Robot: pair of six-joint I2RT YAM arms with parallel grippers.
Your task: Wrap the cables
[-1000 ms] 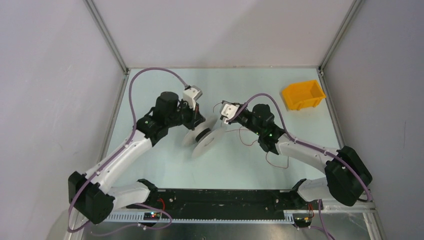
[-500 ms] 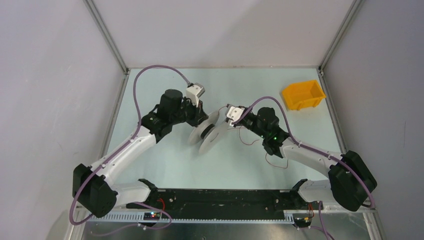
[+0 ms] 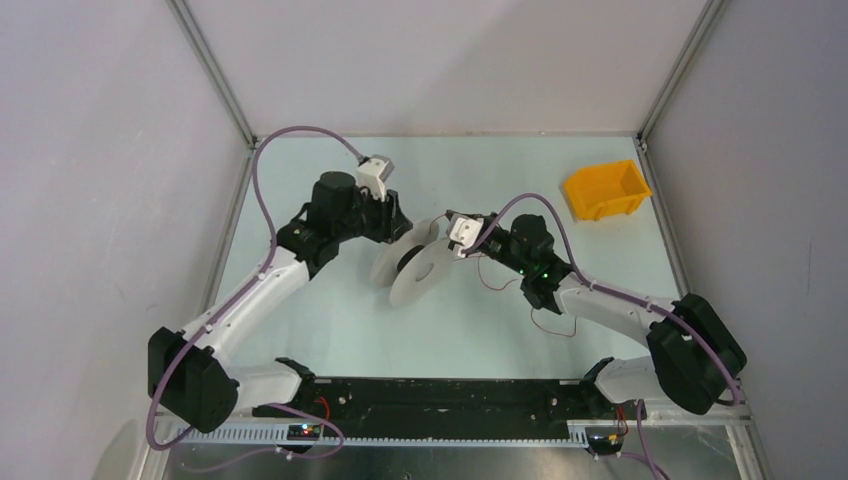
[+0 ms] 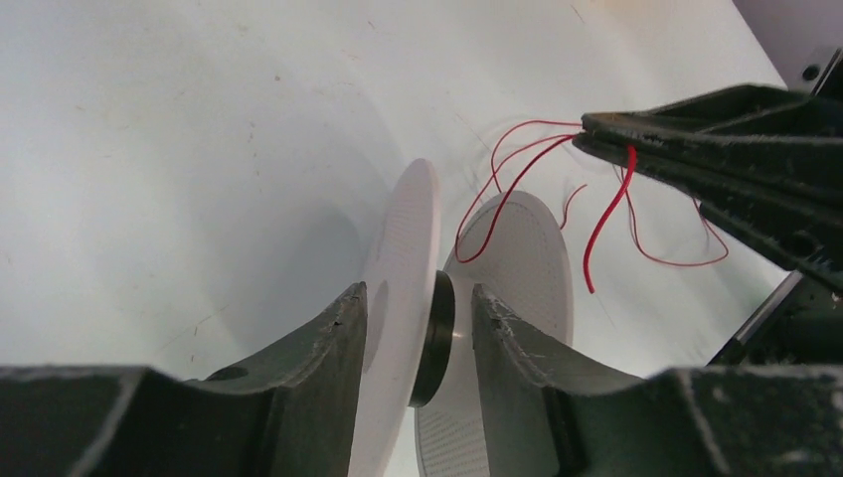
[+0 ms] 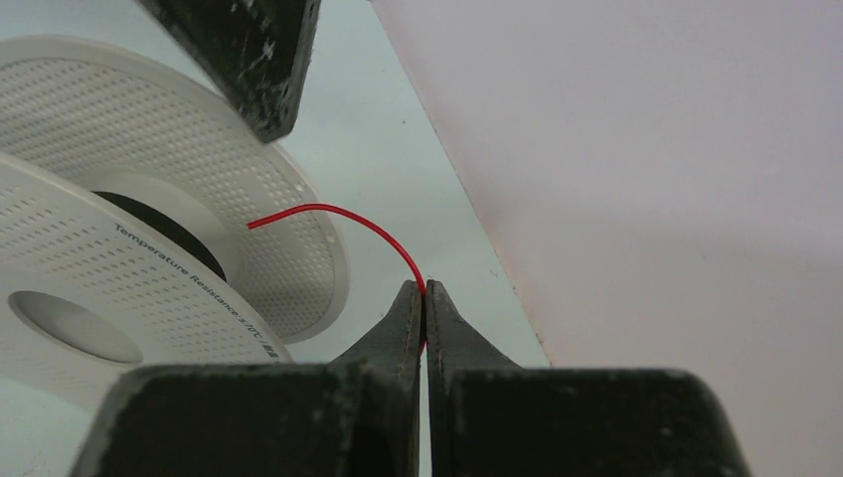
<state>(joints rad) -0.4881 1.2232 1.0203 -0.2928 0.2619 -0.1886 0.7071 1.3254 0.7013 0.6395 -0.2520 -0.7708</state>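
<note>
A pale grey perforated spool [image 3: 420,275] with a black hub stands on the table. My left gripper [image 3: 400,240] is open around its flange: in the left wrist view the fingers [image 4: 328,348] straddle the near flange [image 4: 403,268] beside the hub. The thin red cable [image 4: 507,189] runs from between the flanges to my right gripper [image 3: 448,225], which is shut on it. In the right wrist view the jaws [image 5: 425,290] pinch the cable [image 5: 348,214], which arcs to the spool [image 5: 129,268]. Loose cable loops [image 3: 555,325] lie on the table by the right arm.
An orange bin [image 3: 605,190] stands at the back right. Grey walls close in the table on three sides. A black rail [image 3: 430,395] runs along the near edge between the arm bases. Lilac arm cables [image 3: 265,190] arch over both arms.
My left gripper has turned and shifted slightly back. My right gripper has stayed close by the spool, still pinching the cable.
</note>
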